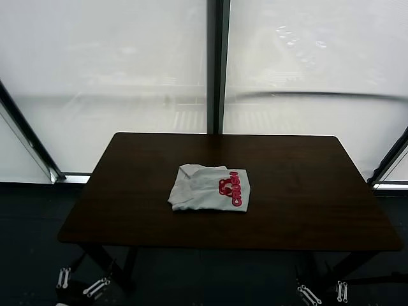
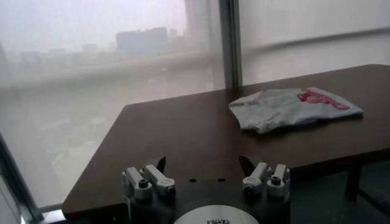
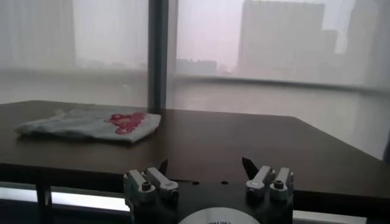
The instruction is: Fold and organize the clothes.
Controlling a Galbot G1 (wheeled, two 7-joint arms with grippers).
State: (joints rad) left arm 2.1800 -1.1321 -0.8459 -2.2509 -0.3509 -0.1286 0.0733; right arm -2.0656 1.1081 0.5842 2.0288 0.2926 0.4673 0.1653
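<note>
The pale grey-white T-shirt (image 1: 209, 188) lies folded into a small rectangle at the middle of the dark table (image 1: 127, 210), with red lettering showing on its right part. It also shows in the left wrist view (image 2: 292, 108) and in the right wrist view (image 3: 91, 123). My left gripper (image 1: 80, 284) is parked low, below the table's front left edge, open and empty (image 2: 203, 164). My right gripper (image 1: 326, 292) is parked low, below the front right edge, open and empty (image 3: 206, 165). Both are far from the shirt.
The dark wooden table has rounded corners and legs below its front edge (image 1: 102, 258). Large bright windows with a dark central post (image 1: 217, 64) stand behind it. The shirt is the only thing on the table.
</note>
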